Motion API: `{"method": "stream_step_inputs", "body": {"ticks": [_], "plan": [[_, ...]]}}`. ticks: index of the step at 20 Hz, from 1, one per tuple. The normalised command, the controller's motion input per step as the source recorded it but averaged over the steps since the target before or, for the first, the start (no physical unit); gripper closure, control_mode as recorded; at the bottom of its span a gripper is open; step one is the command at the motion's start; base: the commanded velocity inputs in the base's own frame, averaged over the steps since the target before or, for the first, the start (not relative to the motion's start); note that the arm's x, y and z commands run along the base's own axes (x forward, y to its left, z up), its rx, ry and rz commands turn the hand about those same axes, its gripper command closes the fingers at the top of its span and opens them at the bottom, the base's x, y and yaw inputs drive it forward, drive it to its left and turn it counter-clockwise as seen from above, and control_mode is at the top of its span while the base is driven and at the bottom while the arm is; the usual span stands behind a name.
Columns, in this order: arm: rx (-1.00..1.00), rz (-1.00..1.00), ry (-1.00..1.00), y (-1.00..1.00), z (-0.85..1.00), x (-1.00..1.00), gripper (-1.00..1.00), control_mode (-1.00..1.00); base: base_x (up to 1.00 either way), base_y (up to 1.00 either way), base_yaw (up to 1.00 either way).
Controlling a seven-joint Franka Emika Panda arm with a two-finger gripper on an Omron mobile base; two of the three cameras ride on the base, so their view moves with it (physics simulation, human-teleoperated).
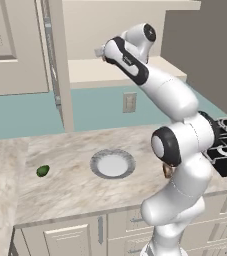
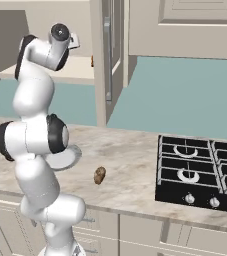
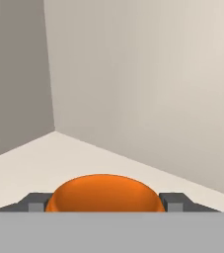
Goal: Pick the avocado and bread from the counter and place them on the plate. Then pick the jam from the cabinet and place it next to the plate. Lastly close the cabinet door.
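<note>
Arm reaches up into the cabinet (image 1: pixel 85 70). Hand view: the jam (image 3: pixel 103 193) sits at 6 o'clock, upright on the pale shelf, lid facing the camera, both fingertips (image 3: pixel 34 202) pressed to its sides — gripper (image 3: pixel 103 203) clamped on it. On the counter (image 1: pixel 60 190), the avocado (image 1: pixel 43 171) lies at 9 o'clock from the plate (image 1: pixel 112 164), long axis roughly 8-to-2.

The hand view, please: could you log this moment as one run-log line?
gripper: shut on jam | place: cabinet shelf | avocado: on counter, off plate | cabinet door: open
</note>
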Motion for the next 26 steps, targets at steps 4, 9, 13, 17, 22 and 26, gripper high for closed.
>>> {"method": "stream_step_inputs", "body": {"ticks": [4, 9, 13, 17, 22, 26], "plan": [[0.0, 0.1, -0.2, -0.04, 0.0, -0.6, 1.0, -1.0, 0.0, 0.0, 0.0], [0.0, 0.08, -0.15, -0.07, 0.02, -0.7, 1.0, -1.0, 0.0, 0.0, 0.0], [0.0, 0.09, -0.07, -0.04, 0.07, -0.65, 1.0, -1.0, 0.0, 0.0, 0.0], [0.0, 0.1, -0.02, 0.0, 0.01, -0.56, 1.0, -1.0, 0.0, 0.0, 0.0], [0.0, 0.11, 0.0, 0.0, 0.0, -0.48, 1.0, -1.0, 0.0, 0.0, 0.0], [0.0, 0.11, 0.0, 0.03, -0.03, -0.28, 1.0, -1.0, 0.0, 0.0, 0.0]]}}
